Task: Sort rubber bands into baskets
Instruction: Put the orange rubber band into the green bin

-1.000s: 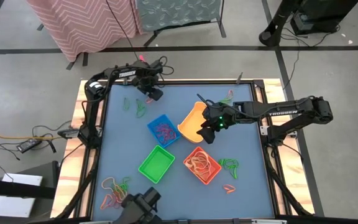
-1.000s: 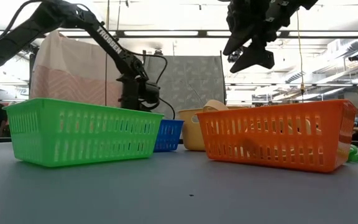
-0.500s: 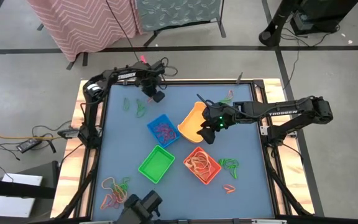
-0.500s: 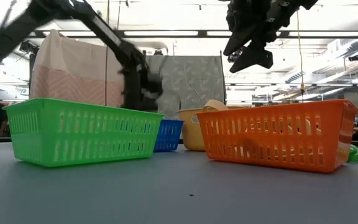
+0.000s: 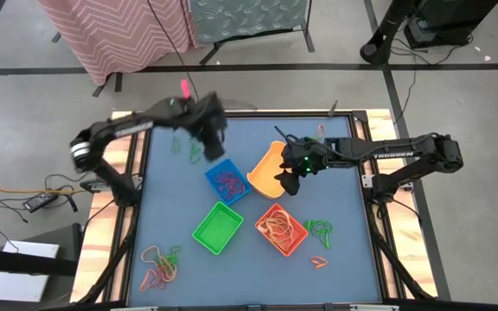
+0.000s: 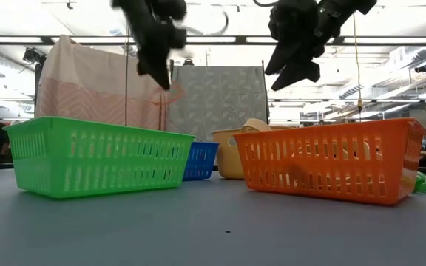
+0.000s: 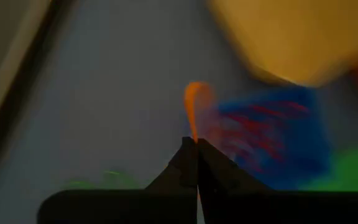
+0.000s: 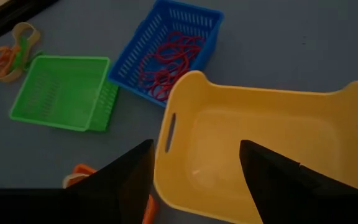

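Four baskets sit mid-table: blue basket (image 5: pixel 226 180), yellow basket (image 5: pixel 266 171), green basket (image 5: pixel 218 228) and orange basket (image 5: pixel 281 230).

You see the left gripper (image 7: pixel 196 144) raised above the table, its fingers pressed together on an orange rubber band (image 7: pixel 194 107) that stands up from the tips. Just ahead of these fingers is the blue basket w/ red bands (image 7: pixel 253 127) inside; the picture is smeared here.

The right gripper (image 8: pixel 194 163) hangs over the yellow basket, fingers (image 8: pixel 126 171) well apart, nothing between them. Beyond its tips are the blue and green baskets.

More loose bands (image 5: pixel 161 263) lie near the table's front left corner, and others (image 5: pixel 319 230) beside the orange basket.
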### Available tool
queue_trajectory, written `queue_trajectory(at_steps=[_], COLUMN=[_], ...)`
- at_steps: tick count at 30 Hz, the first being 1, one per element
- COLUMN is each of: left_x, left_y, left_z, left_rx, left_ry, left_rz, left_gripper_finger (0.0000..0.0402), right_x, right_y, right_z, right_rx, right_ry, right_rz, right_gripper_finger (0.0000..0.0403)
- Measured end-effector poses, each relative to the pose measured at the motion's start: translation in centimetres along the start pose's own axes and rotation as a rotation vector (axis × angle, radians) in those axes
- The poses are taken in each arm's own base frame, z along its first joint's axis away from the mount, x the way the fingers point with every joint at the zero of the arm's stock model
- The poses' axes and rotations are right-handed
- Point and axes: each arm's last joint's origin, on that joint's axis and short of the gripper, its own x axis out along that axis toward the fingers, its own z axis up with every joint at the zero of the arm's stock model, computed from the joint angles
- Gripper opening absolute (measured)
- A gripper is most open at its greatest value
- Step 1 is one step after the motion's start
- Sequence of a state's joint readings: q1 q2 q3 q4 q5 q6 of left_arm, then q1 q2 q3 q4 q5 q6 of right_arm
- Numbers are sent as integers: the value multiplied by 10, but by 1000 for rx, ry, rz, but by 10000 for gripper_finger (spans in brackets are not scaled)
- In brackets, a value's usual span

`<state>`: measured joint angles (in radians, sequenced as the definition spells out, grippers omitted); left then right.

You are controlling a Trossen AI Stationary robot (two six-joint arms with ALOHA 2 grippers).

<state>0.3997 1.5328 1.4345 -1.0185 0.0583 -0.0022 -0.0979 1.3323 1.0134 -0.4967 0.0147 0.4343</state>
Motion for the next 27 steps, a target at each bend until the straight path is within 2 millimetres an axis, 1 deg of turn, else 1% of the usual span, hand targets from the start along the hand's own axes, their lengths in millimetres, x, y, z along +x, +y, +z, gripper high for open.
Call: queue_trajectory(at_steps=[3, 6, 8, 10, 12, 14, 16, 21, 24, 27], left_x=[-1, 7, 13, 20, 28, 38, 49, 74, 83, 84], left_y=[-39, -70, -91, -112, -130, -144, -153, -161, -165, -168], left_z=[-33, -70, -92, -109, -120, -126, -128, -129, -129, -128], left_rx=[-5, -37, -60, -58, -25, -7, -12, -79, -116, -131], left_ry=[21, 32, 14, -9, -50, -84, -90, -5, 45, 49], left_rz=[-70, -131, -206, -311, -380, -410, -427, -409, -445, -489], left_gripper_finger=[1, 0, 0, 0, 0, 0, 0, 8, 32, 72], right_x=[0, 0, 0, 0, 0, 0, 0, 0, 0, -1], right_y=[-4, -7, -8, -10, -12, -14, -16, -19, -19, -17], right_z=[1, 2, 3, 3, 4, 4, 5, 6, 6, 5], right_rx=[-18, -40, -54, -66, -69, -66, -60, -51, -53, -68], right_ry=[0, 4, 3, 4, 5, 5, 3, 10, 24, 35], right_rz=[-9, -13, -17, -22, -28, -32, -38, -34, -1, 39], right_gripper_finger=[247, 247, 247, 247, 247, 247, 247, 247, 247, 247])
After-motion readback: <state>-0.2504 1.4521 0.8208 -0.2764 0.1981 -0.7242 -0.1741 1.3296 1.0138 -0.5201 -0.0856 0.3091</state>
